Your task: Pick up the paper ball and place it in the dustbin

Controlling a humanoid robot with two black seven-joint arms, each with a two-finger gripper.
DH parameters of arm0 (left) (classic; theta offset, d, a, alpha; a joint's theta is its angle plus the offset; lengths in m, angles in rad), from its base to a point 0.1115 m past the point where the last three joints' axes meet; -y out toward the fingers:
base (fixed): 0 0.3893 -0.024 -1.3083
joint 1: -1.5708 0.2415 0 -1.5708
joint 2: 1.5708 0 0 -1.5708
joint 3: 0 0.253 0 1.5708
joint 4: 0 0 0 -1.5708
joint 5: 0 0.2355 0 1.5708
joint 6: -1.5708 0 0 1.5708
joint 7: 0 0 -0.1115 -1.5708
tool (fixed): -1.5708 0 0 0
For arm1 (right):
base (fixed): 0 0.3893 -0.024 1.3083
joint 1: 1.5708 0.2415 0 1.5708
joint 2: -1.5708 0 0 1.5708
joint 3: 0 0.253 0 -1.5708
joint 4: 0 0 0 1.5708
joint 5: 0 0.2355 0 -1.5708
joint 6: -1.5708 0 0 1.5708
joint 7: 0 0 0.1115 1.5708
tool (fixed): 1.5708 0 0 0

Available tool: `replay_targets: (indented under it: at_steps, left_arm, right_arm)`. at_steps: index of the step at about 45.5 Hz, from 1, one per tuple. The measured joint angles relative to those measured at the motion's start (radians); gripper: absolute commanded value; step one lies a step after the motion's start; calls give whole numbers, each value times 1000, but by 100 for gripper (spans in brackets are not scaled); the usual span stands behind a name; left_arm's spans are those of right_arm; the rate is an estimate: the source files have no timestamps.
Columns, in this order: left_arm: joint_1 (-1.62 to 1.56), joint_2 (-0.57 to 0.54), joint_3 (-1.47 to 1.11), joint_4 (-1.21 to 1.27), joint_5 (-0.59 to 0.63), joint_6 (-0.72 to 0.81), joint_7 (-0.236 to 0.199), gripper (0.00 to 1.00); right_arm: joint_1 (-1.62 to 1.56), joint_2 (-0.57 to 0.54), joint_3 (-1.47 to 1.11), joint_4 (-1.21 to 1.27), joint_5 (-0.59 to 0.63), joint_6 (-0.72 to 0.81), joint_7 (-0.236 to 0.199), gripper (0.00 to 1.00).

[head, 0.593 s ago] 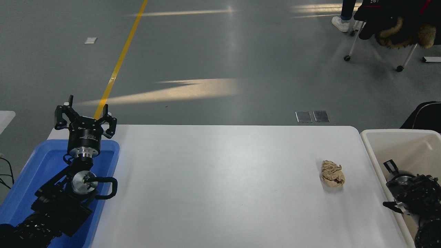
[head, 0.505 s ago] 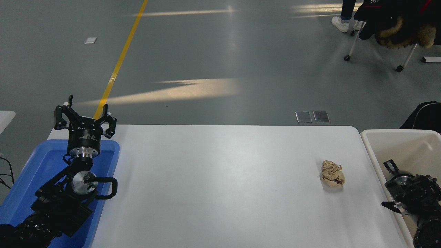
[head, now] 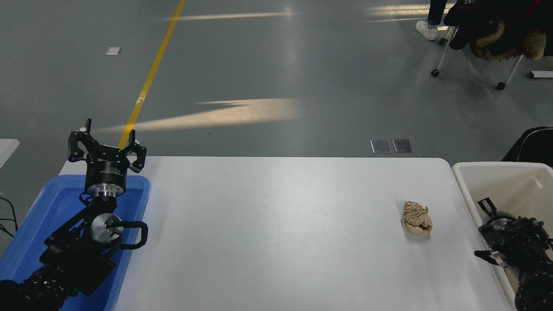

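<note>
We see the paper ball (head: 417, 218) lying loose on the white table (head: 276, 233), toward its right side and near the dustbin (head: 468, 190), so we judge the carry will be short. Our right gripper (head: 486, 229) sits low over the dustbin's near corner, close to the ball but not touching it, 2 fingers spread wide and holding nothing, ready for the reach. Our left gripper (head: 106, 149) is parked over the blue tray (head: 43, 211), fingers splayed and empty.

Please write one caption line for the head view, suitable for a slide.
Paper ball lies on the white table; right pincer open beside the dustbin, left pincer parked over a blue tray.
</note>
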Motion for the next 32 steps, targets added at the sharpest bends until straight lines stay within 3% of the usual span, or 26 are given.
replay_targets:
  at_steps: [2, 6, 8, 12, 24, 32]
  left_arm:
    - [0, 0, 0, 0, 0, 0, 0, 99]
    - [0, 0, 0, 0, -1, 0, 0, 99]
    - [0, 0, 0, 0, -1, 2, 0, 99]
    - [0, 0, 0, 0, -1, 4, -1, 99]
    - [-1, 0, 2, 0, 1, 2, 0, 99]
    - [-1, 0, 2, 0, 1, 0, 1, 99]
  right_arm:
    - [2, -2, -1, 1, -1, 4, 0, 0]
    - [12, -9, -3, 9, -7, 12, 0, 75]
    - [25, -19, -3, 21, -10, 14, 0, 91]
    - [80, -54, -4, 88, -14, 17, 1, 100]
    - [388, -221, -86, 534, -22, 21, 1, 100]
    - [671, -246, -279, 854, -23, 32, 0, 100]
